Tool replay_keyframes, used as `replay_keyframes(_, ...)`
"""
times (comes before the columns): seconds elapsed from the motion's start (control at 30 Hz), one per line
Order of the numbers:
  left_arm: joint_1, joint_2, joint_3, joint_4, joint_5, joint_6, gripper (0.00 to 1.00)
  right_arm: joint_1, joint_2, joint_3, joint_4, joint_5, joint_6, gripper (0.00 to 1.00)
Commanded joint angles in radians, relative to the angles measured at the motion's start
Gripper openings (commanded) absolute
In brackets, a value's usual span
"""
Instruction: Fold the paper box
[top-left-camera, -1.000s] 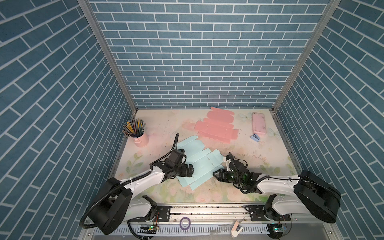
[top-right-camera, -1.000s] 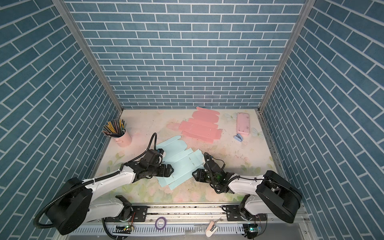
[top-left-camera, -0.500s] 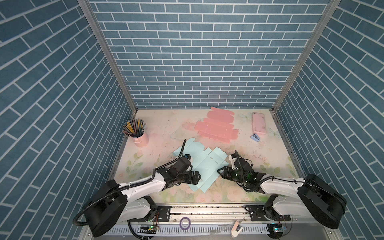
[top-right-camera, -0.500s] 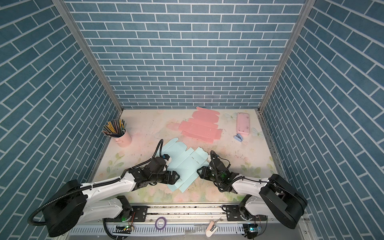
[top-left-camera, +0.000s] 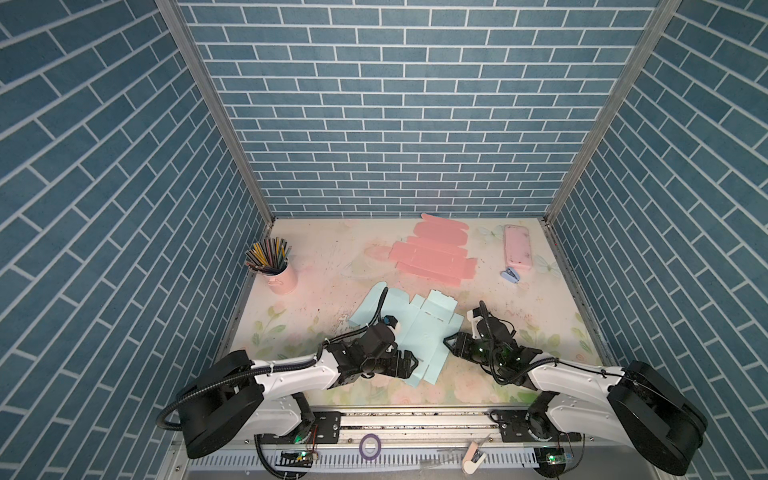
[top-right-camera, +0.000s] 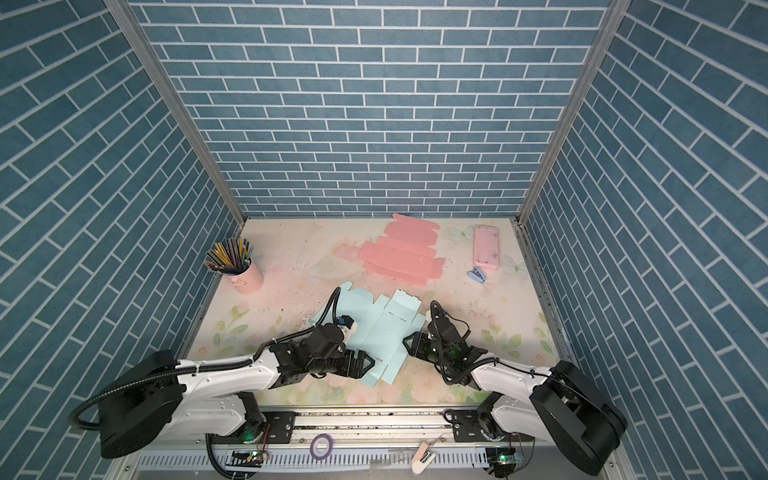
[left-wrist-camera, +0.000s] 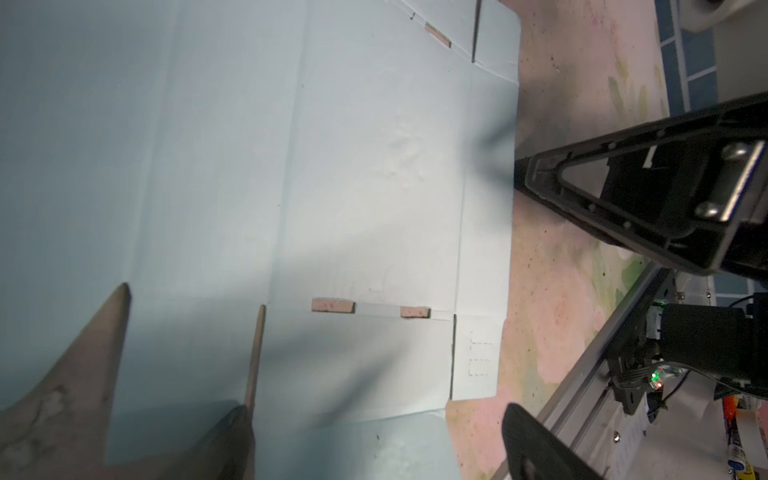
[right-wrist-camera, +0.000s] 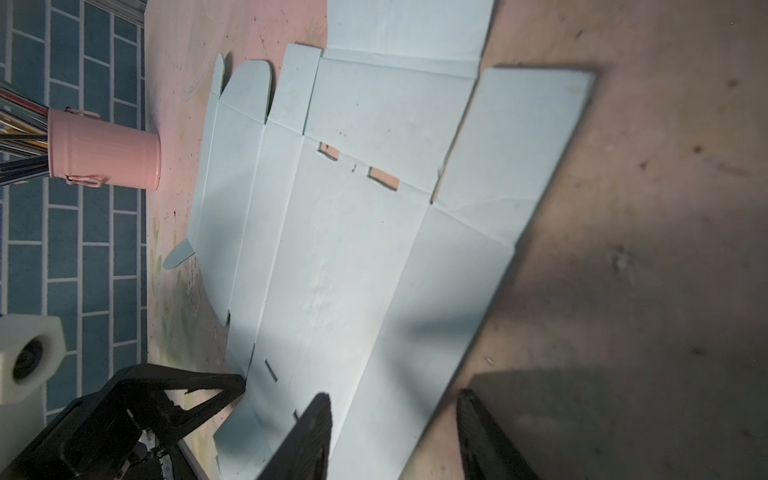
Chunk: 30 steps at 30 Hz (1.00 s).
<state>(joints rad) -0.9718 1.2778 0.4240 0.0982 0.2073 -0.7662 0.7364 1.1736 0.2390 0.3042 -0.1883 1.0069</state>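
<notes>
We see the unfolded light blue paper box (top-left-camera: 419, 332) lying on the table (top-left-camera: 332, 257), front centre. Our left gripper (top-left-camera: 410, 363) spreads wide over its near-left corner. Our right gripper (top-left-camera: 451, 345) has its 2 fingers (right-wrist-camera: 307, 436) apart at the box's right edge.

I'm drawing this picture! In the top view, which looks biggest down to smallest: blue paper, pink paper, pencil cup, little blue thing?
1. blue paper, though it lies nearer the camera than the pink one, so the top two are unsure
2. pink paper
3. pencil cup
4. little blue thing
</notes>
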Motion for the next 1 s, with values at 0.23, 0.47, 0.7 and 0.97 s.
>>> replay_keyframes(0.23,-0.092,0.084,0.017,-0.015,-0.001,-0.044,0.95,-0.037,0.030,-0.032,0.039,-0.021,0.056,0.49)
replay_keyframes(0.47,-0.132,0.093,0.027,0.013,-0.008,-0.062,0.95,-0.046,-0.065,-0.044,-0.013,-0.006,0.045,0.43)
replay_keyframes(0.7,-0.183,0.186,0.071,0.087,-0.011,-0.075,0.95,-0.056,-0.088,-0.045,-0.021,-0.013,0.032,0.40)
replay_keyframes(0.97,-0.198,0.189,0.066,0.114,-0.012,-0.088,0.95,-0.079,-0.074,-0.057,0.008,-0.004,0.028,0.32)
